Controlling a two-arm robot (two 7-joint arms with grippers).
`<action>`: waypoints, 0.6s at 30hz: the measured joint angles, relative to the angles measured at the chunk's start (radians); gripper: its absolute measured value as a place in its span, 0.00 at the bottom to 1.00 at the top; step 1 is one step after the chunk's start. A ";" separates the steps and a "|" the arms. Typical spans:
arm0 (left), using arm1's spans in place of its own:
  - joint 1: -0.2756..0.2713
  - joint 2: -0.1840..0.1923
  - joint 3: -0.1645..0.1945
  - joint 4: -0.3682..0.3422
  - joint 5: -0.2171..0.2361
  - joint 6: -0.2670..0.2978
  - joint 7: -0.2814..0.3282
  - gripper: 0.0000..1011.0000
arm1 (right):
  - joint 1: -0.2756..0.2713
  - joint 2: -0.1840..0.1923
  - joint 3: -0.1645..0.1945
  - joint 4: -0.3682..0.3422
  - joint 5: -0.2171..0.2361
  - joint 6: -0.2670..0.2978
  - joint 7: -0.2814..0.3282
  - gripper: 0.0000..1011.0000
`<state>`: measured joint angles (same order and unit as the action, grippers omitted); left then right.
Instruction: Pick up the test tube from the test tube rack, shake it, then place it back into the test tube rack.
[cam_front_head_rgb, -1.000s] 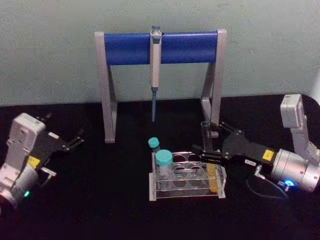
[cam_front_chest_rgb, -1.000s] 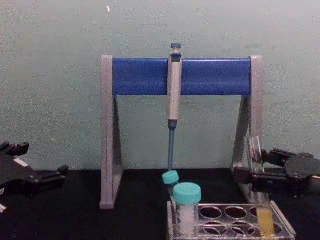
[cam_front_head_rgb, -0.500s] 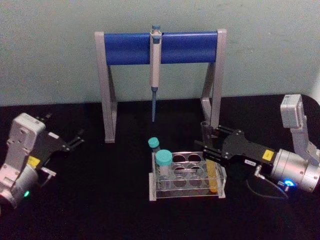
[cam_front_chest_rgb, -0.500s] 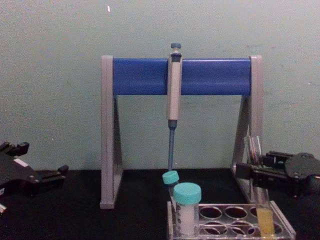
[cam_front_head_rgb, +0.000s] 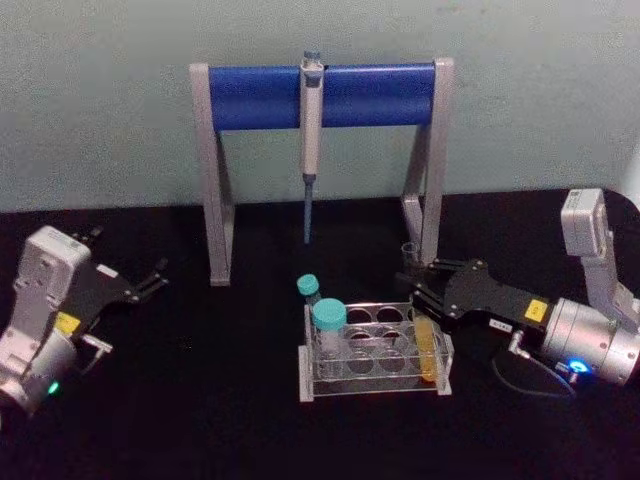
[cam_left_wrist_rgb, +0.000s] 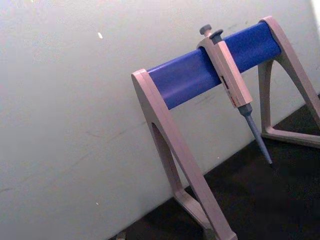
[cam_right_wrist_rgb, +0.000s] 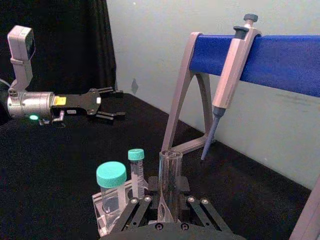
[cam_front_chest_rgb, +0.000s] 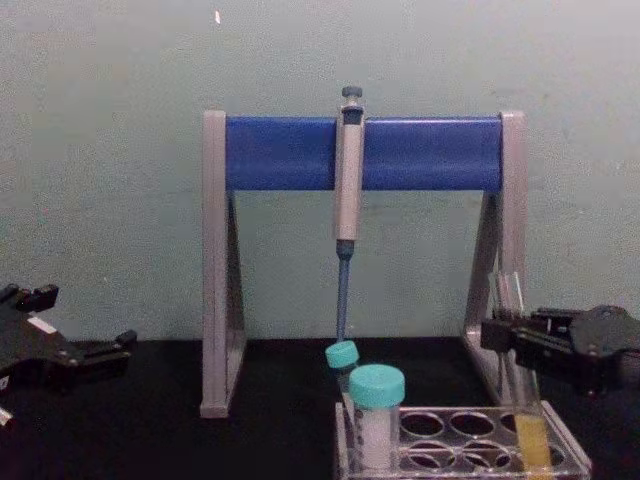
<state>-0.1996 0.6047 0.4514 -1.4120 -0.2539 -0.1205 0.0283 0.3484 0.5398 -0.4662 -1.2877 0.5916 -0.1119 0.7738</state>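
The test tube (cam_front_head_rgb: 427, 355), clear glass with yellow liquid at the bottom, stands upright in the right front hole of the clear test tube rack (cam_front_head_rgb: 372, 386). My right gripper (cam_front_head_rgb: 418, 290) reaches in from the right and is shut on the tube's upper part, above the rack. In the right wrist view the test tube (cam_right_wrist_rgb: 170, 172) rises between the right gripper's (cam_right_wrist_rgb: 169, 201) fingers. The chest view shows the right gripper (cam_front_chest_rgb: 505, 335) on the test tube (cam_front_chest_rgb: 530, 445) over the test tube rack (cam_front_chest_rgb: 452, 442). My left gripper (cam_front_head_rgb: 150, 278) is parked open at the far left.
A grey-and-blue pipette stand (cam_front_head_rgb: 320, 95) spans the table behind the rack, with a grey pipette (cam_front_head_rgb: 310, 130) hanging from its bar. Two teal-capped tubes (cam_front_head_rgb: 327, 330) stand at the rack's left end. The stand's right leg (cam_front_head_rgb: 430, 200) is close behind my right gripper.
The right gripper's fingers, spread on either side of the tube a second ago, have closed onto it. The tube still stands in the rack. The left arm has not moved.
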 joint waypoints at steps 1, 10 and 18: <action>0.000 0.000 0.000 0.000 0.000 0.000 0.000 0.99 | 0.000 0.000 0.000 0.000 0.000 0.000 0.000 0.23; 0.000 0.000 0.000 0.000 0.000 0.000 0.000 0.99 | 0.000 0.000 0.000 0.000 0.000 0.000 0.000 0.23; 0.000 0.000 0.000 0.000 0.000 0.000 0.000 0.99 | 0.000 0.000 0.000 0.000 0.000 0.000 0.000 0.23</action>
<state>-0.1995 0.6047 0.4514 -1.4120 -0.2539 -0.1205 0.0283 0.3484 0.5398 -0.4662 -1.2875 0.5915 -0.1117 0.7738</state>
